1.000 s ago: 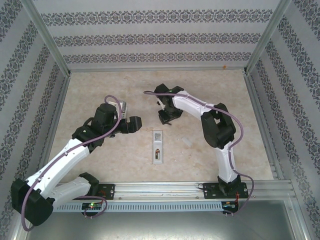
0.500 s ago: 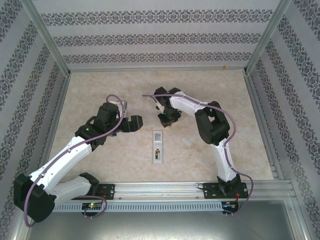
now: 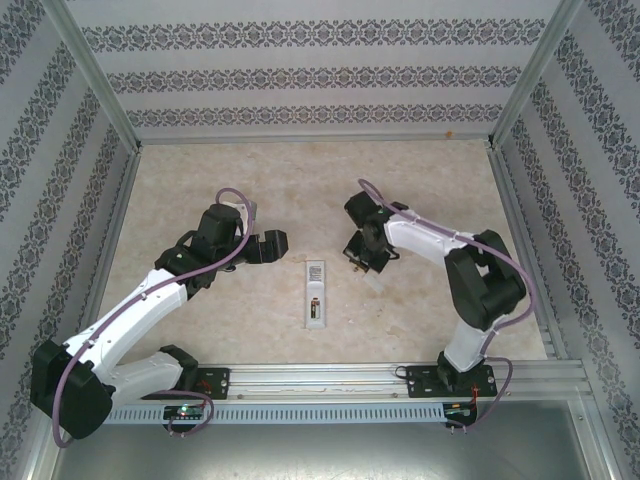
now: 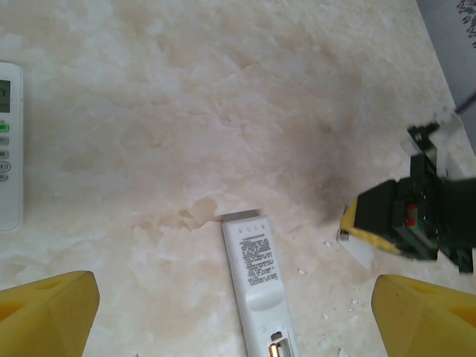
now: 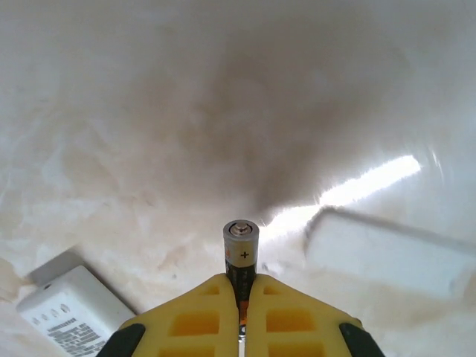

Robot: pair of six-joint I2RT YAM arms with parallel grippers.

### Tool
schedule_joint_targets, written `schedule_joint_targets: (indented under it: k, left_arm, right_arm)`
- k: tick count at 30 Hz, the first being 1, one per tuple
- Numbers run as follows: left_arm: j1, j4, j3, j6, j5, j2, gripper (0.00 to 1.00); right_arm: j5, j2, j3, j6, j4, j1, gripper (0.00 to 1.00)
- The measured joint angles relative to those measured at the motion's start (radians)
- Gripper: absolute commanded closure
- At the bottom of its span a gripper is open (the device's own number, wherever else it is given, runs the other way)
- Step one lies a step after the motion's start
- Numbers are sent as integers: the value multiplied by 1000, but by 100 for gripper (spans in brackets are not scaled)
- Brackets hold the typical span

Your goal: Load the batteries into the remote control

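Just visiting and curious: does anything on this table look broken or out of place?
Nothing looks broken. The remote lies face down with its battery bay open, and a loose white piece, probably its cover, lies apart beside it. A few white crumbs dot the table nearby.

Counter point(image 3: 200, 180): beige marbled surface with a faint brownish stain point(image 4: 195, 216) and scattered white specks point(image 4: 327, 244). A short, wide remote with a display window point(image 4: 9, 149) lies flat. A blurred white flat piece point(image 5: 387, 253) rests on the counter. Patterned wallpaper point(image 3: 320, 80) covers three sides. A metal rail point(image 3: 330, 375) runs along the near edge.
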Motion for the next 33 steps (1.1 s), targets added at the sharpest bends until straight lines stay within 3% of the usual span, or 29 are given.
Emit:
schedule_joint_targets:
  k: [5,10,14,20,22,25,29,33]
  left_arm:
    - [0,0,0,6,8,3,4]
    - [0,0,0,16,10,5,4]
    - [0,-1,0,24,10,2,4]
    - [1,-2,0,34,6,-10,3]
    - [1,-2,0,34,6,-10,3]
    - [1,1,0,34,6,-16,3]
    - [1,46,-18,31,6,-41,2]
    - [1,106,-59,30,3,-86,2]
  right_arm:
    - [2,29,7,316,-23,68,93]
    - [1,89,14,464,-19,88,79]
    - [-8,99,4,494,38,87,66]
    - [2,33,9,349,20,68,64]
    - [9,-47,19,235,-7,46,60]
    - [11,-188,23,-72,38,7,57]
    - [-60,-311,23,-738,143,6,58]
    - [-106,-339,-31,-1404,139,34,59]
